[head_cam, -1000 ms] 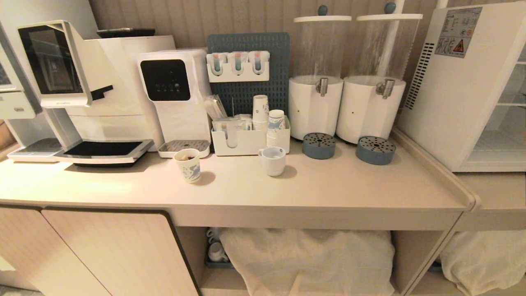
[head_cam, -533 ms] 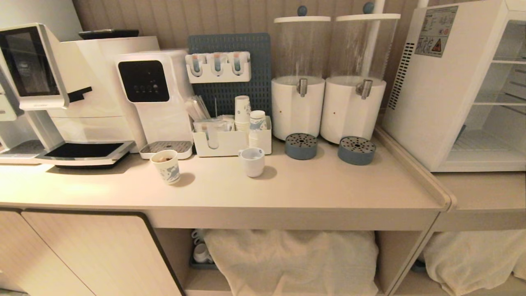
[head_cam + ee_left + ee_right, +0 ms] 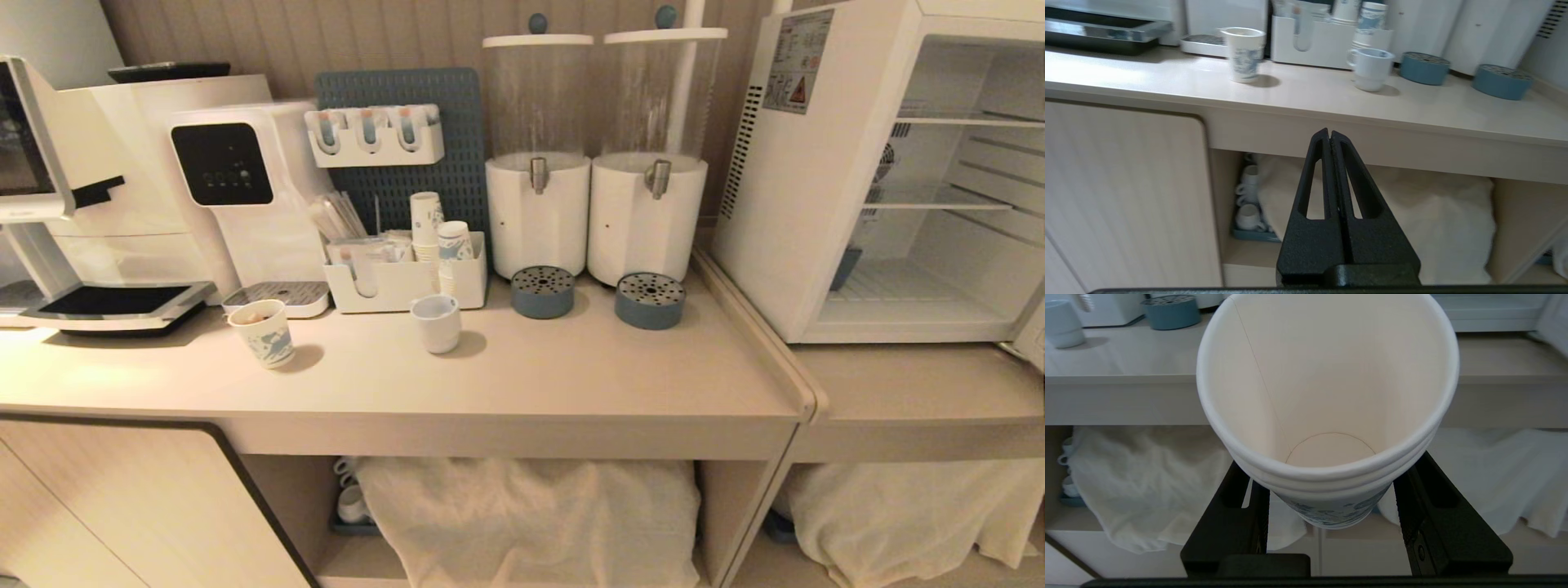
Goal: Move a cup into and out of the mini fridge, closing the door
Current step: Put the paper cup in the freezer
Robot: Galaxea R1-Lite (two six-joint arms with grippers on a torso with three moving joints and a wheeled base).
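Carrying the cup (image 3: 1327,416) clamped in its right gripper (image 3: 1327,522), left gripper (image 3: 1331,139) pinched shut and empty, it's short of the mini fridge (image 3: 824,204), so next it needs to reach inside, I'd guess.

Cup (image 3: 1327,396): white, cream inside, blue print low on its side. Gripper (image 3: 1327,522) holding it: black. Other gripper (image 3: 1331,139): black too. Fridge (image 3: 800,204), right of frame: white, w/ a sticker that has a red triangle. Small cup (image 3: 263,333), left: white w/ blue print, brown inside. Mug (image 3: 437,323): white. Pegboard (image 3: 408,171): blue-grey w/ dots of holes. Drip trays (image 3: 543,291): blue. Counter (image 3: 571,367): beige.
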